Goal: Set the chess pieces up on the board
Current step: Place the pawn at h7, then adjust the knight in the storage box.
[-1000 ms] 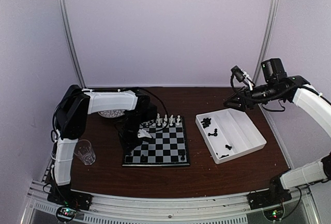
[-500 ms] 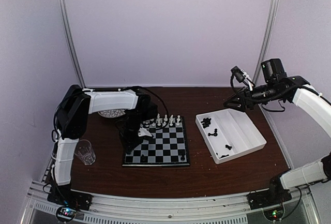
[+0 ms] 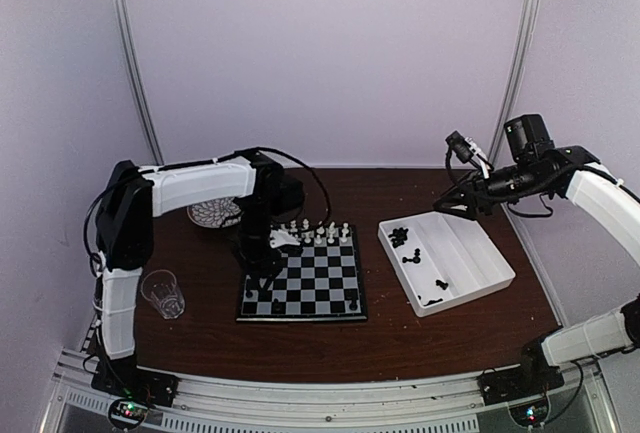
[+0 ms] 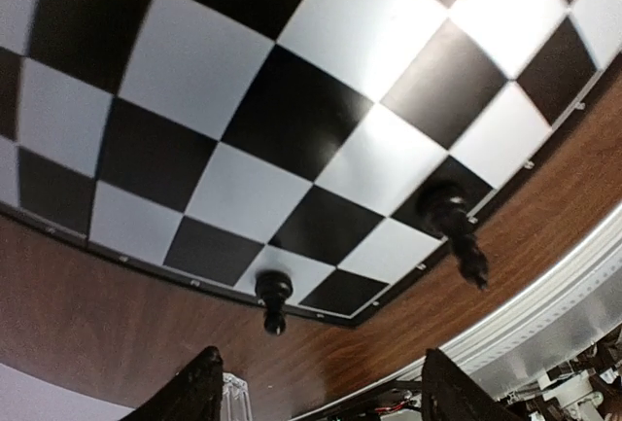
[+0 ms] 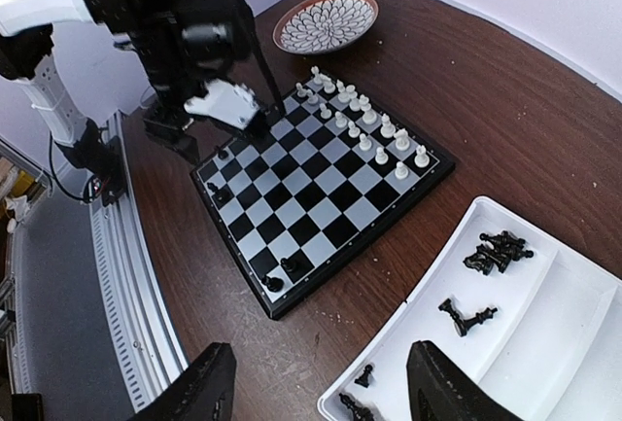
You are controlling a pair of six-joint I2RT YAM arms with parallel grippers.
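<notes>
The left gripper [image 4: 326, 392] hangs over the left part of the chessboard [image 3: 305, 278], jaws spread wide with nothing between them; its two dark fingertips [image 4: 199, 387] frame the bottom of the left wrist view. Directly below it, two black chessmen [image 4: 274, 295] stand upright on edge squares close to a corner of the board. The right wrist view places this pair at the near-left corner, with a second black pair [image 5: 282, 273] at the near-right corner. White chessmen [image 3: 320, 233] stand in two short rows along the far edge of the board, all upright as far as can be told. The board lies flat at the centre of the tabletop [image 3: 400, 343], its black rim clear of all other objects. A round patterned plate [image 3: 213, 215] sits beyond the far-left corner of the board, and a clear glass [image 3: 165, 293] stands near the left edge of the tabletop. The right gripper [image 5: 316, 387] is held in the air above the far-right area of the tabletop, jaws likewise spread and holding nothing. Below it, a white compartmented tray [image 3: 465, 248] lies right of the board and apart from it. The tray's leftmost compartment contains loose black chessmen [image 3: 400, 236], several lying on their sides: a cluster at its far end and scattered singles toward its near end.
</notes>
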